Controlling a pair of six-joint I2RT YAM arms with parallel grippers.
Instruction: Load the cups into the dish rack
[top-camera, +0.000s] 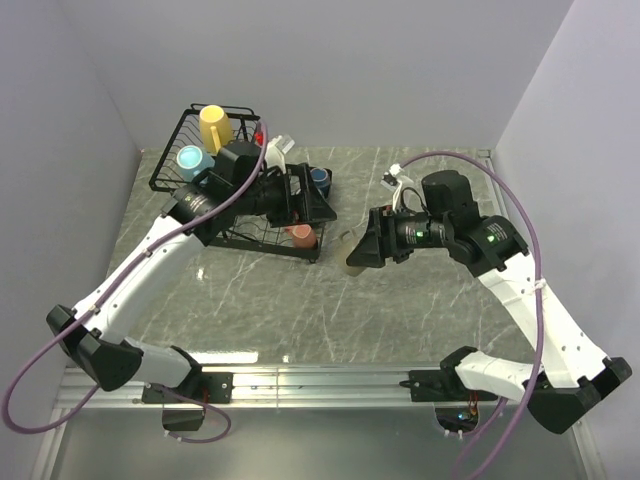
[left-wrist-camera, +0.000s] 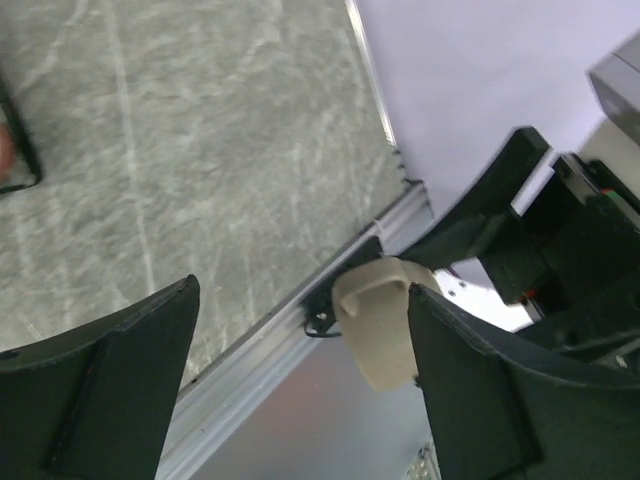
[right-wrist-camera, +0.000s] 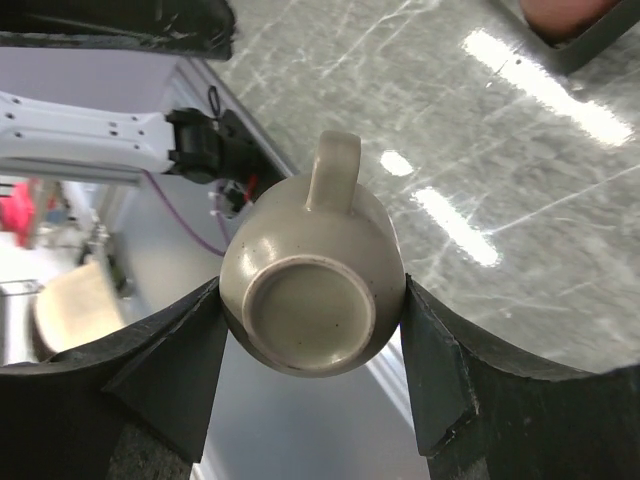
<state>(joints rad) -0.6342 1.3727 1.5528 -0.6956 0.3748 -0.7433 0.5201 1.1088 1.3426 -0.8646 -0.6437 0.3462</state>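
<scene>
Grey marble bench, centre frame: right end effector clamps a small beige mug lying sideways. Upper left, left end effector gapes wide, empty, by the black wire dish rack.

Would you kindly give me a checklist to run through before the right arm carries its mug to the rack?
1. Right claw grips beige mug on both sides: ok.
2. Handle clear of the claw: ok.
3. Left claw open, empty: ok.
4. Left arm clear of rack: not ok, it hangs over it.
5. Free place in rack: cannot tell.
</scene>
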